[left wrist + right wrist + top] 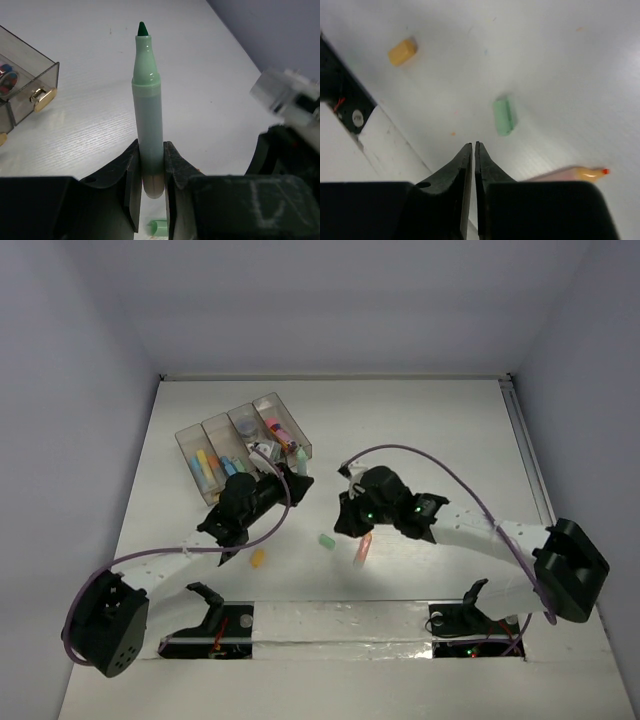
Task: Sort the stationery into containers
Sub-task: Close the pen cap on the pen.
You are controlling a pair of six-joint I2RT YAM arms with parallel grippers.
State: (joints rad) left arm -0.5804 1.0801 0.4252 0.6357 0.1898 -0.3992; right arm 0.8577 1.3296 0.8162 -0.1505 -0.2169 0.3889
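Observation:
My left gripper [150, 152] is shut on a pale green marker [147, 110], uncapped, with its dark green tip pointing away from the wrist. From above, that gripper [292, 480] holds the marker [301, 462] just beside the right end of the smoky four-compartment tray [190, 437], which holds several coloured pieces. My right gripper [474, 145] is shut with nothing in it, hovering over the table near a green cap [503, 116]. In the top view the right gripper [347, 525] sits just behind the green cap [325, 540] and a pink-orange marker [363, 548].
An orange cap [258, 558] lies near the front edge, also in the right wrist view as the orange cap [402, 52]. The pink-orange marker [570, 174] lies right of my right fingers. The tray corner [30, 80] shows at the left of the left wrist view.

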